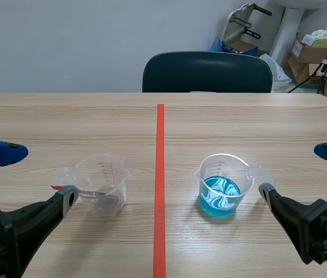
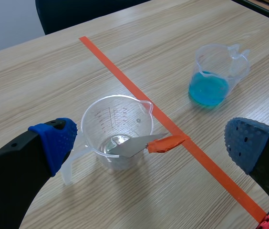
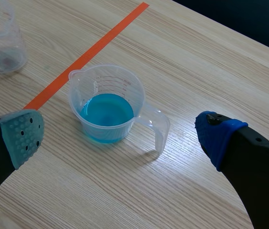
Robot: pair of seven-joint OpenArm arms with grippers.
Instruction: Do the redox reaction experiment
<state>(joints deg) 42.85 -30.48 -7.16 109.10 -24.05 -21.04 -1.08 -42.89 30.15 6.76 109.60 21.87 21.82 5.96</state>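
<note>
**Both grippers open, one cup in front of each**

The left gripper [image 1: 39, 176] is wide open with nothing in it, thick black fingers tipped with dotted rubbery pads. The right gripper [image 1: 295, 171] is spread apart and empty too, with one grey-green pad and one blue in its wrist view.

Just ahead of the left fingers is a clear measuring cup [image 2: 96, 119]. It's thin see-through plastic, round, with printed graduation marks. In the scene view its handle sits at 9 o'clock and its spout at 3. A flat, pointed metal strip [image 2: 132, 147] with an orange-red end leans inside it. The shiny tip is down on the cup's floor and the orange end sticks out over the rim, at about 8 o'clock in the scene view. Its long axis is tilted, not flat.

Ahead of the right fingers stands a second measuring cup [image 3: 125, 83], same kind, upright, roughly a third full of bright blue liquid [image 3: 107, 112]. In the scene view its handle points to 3 o'clock.

Both stand on a light wood-grain table [image 1: 239, 116], the clear cup at 9 o'clock of the orange-red tape line [image 1: 160, 174] and the blue one at 3, well apart. A dark chair [image 1: 207, 72] sits at 12 o'clock.
</note>
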